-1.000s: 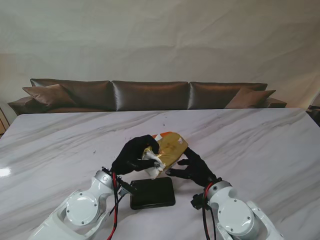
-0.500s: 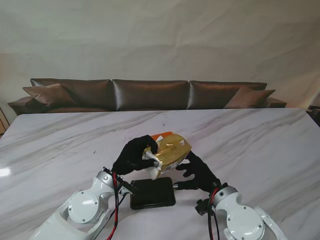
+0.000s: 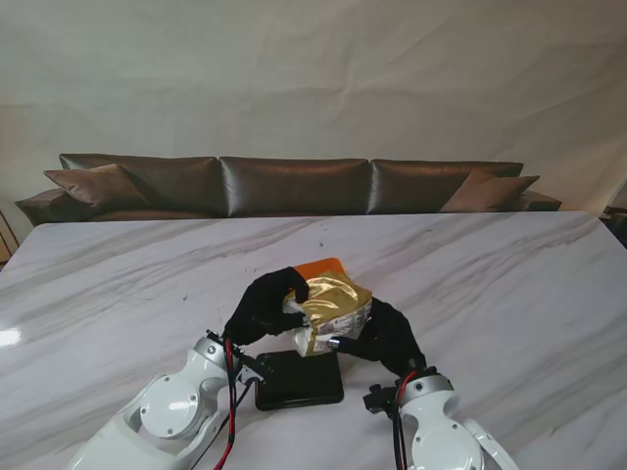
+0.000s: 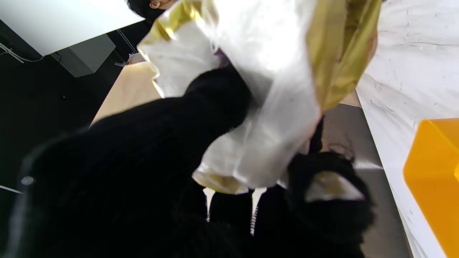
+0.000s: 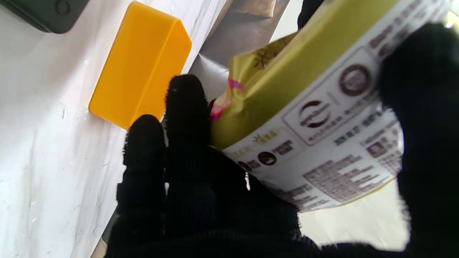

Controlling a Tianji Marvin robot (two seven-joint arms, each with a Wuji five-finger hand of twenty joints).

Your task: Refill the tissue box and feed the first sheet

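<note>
1. Gold, glossy plastic wraps the tissue pack point(image 3: 333, 311), and both black-gloved hands hold it in the air over the marble tabletop point(image 3: 509, 284), toward its near edge and about midway between the left and right edges. The left hand point(image 3: 263, 305) is clenched on the pack's crumpled white end; the right hand point(image 3: 385, 338) grasps the printed underside, thumb on one side and fingers on the other.
2. The orange tissue box point(image 3: 318, 267) sits on the tabletop just beyond the pack, partly hidden by it. A flat black item point(image 3: 299, 378) lies nearer to me, between the two wrists; I cannot tell what it is.
3. Risk, as I judge it: the film looks slick, so the pack could slide out of either hold and drop onto the black item or knock the box.
4. A second risk: the left hand grips only loose wrapper, which may tear or stretch unevenly if the hands pull apart, spilling the stack.
5. A third: the pack hides most of the box from the stand view, so lowering it could miss the opening.
6. Compared with a second ago, the pack is at about the same height but has turned, the orange box still shows behind it, and the right hand has moved from beside the pack to beneath it.
</note>
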